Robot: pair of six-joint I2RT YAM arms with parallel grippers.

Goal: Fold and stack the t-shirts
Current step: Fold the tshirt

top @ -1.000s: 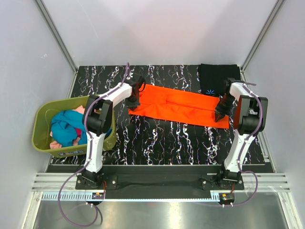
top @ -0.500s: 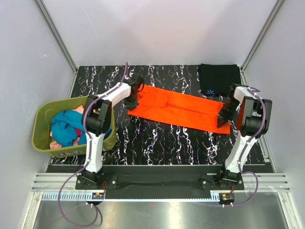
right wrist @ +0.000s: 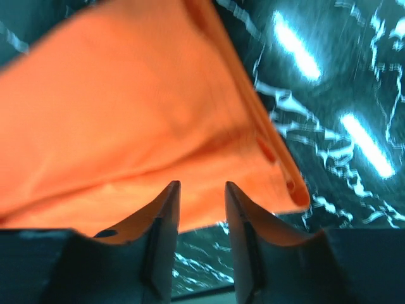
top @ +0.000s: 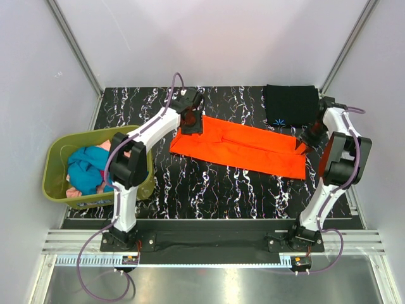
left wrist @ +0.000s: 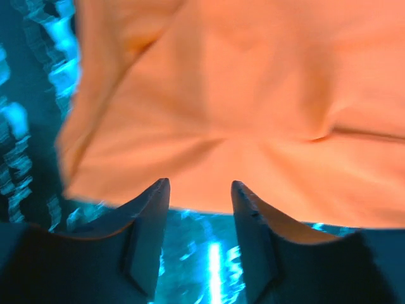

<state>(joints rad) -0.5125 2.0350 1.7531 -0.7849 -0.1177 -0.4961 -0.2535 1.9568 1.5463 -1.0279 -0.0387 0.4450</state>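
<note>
Orange t-shirt point(top: 237, 147) lies on the table point(top: 190, 183) as a long folded band, ends at 9 and 3 o'clock. Left gripper point(top: 192, 123) hovers at the 9 o'clock end and right gripper point(top: 308, 136) at the 3 o'clock end. Both are spread, pinching nothing. We judge the band is laid flat for a crosswise fold. Black t-shirt point(top: 290, 104) sits folded at 1 o'clock.

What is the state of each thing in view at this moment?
orange t-shirt: folded into a long strip, lying flat, not gripped.
black t-shirt: folded, lying flat.
basket: holds heaped t-shirts, unfolded.
left gripper: open, empty.
right gripper: open, empty.
</note>
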